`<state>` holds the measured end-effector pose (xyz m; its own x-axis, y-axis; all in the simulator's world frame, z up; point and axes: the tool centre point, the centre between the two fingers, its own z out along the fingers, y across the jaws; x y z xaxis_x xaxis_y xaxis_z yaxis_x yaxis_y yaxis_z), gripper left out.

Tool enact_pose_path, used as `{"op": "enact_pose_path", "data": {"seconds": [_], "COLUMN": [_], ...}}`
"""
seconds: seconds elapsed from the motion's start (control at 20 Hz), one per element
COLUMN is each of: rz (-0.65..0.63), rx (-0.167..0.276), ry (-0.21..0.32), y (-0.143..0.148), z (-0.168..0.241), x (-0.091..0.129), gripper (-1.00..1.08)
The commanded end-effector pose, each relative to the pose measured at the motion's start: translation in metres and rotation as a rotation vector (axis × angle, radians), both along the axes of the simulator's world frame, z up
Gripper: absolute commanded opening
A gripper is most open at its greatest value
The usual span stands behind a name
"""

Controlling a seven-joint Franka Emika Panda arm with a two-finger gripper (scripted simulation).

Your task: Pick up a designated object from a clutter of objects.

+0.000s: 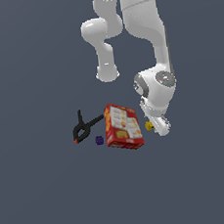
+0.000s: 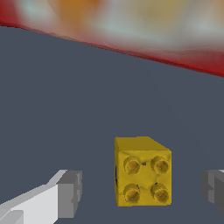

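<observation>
Yellow and studded on its facing side, the tiny block (image 2: 142,173) sits on the grey bench (image 2: 87,109) between the two fingertips (image 2: 70,193) of the gripper (image 2: 142,192), which stands open with clear gaps on both sides of the piece. In the wrist view four round studs show on the block's face, darker than the rest, and neither fingertip touches it. Beyond the block, a blurred red edge of the cracker box (image 2: 131,30) fills the far part of that view.

From the exterior view, the gripper (image 1: 157,126) is down at bench level with the yellow block (image 1: 148,125) just beside it, on the exterior view's right of the red cracker box (image 1: 121,126). The box lies flat, its printed face up. On the exterior view's left of the box lies a tiny purple cube (image 1: 99,140), close to it, and a black spring clamp (image 1: 84,127) with an orange tip lies a little farther out, one of its handles pointing toward the box.
</observation>
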<state>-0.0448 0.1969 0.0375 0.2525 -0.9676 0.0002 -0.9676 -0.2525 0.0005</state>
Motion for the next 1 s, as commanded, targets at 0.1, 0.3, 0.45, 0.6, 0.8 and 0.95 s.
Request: {"op": "enact_pose_path", "data": {"seconds": [0.1,0.3,0.45,0.6,0.8,0.95], "rz": [-0.001,-0.001,-0.001,-0.001,-0.001,-0.001], "rx": [0.000,0.000,0.000,0.000,0.000,0.000], "ry": [0.000,0.000,0.000,0.000,-0.001,-0.001], "y": [0.0003,0.0003,0.0003,0.0003,0.0002,0.0001], "z": [-0.0133,-0.0156,-0.0156,-0.0156,-0.0153,-0.0133], "x": [0.0002,0.0005,0.0005,0.0005,0.0007,0.0003], "gripper": [1.00,-1.00,-1.00,-1.00,-1.00,-1.00]}}
